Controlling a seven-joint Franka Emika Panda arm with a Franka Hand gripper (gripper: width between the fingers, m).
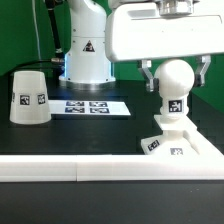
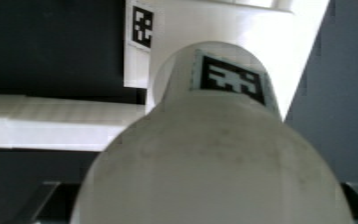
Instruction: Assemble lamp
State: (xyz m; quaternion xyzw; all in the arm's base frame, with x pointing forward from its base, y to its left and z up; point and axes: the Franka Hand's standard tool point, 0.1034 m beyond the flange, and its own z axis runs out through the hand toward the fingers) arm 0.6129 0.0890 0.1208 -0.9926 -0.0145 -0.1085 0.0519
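Claw [image 1: 176,84]: most likely gripping, one finger on each side of the bulb [image 1: 175,92]; its fingertips are blurred in the wrist view.
Bulb: upright on the base [image 1: 172,143], by the surface's [image 1: 60,138] front edge, exterior view's right.
Shade [image 1: 30,97]: mouth down, inside hidden.

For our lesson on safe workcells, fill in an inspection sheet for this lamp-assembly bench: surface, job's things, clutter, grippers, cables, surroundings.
Surface: black table; white rail along its near edge; marker board lying flat.
Job's things: bulb upright on the base; shade standing apart, wide end down, at the exterior view's left.
Clutter: nothing seen.
Grippers: gripper over the bulb, fingers on either side; it is most likely closed on the bulb.
Cables: dark cables seem to hang at the back.
Surroundings: green backdrop; the arm's white pedestal.
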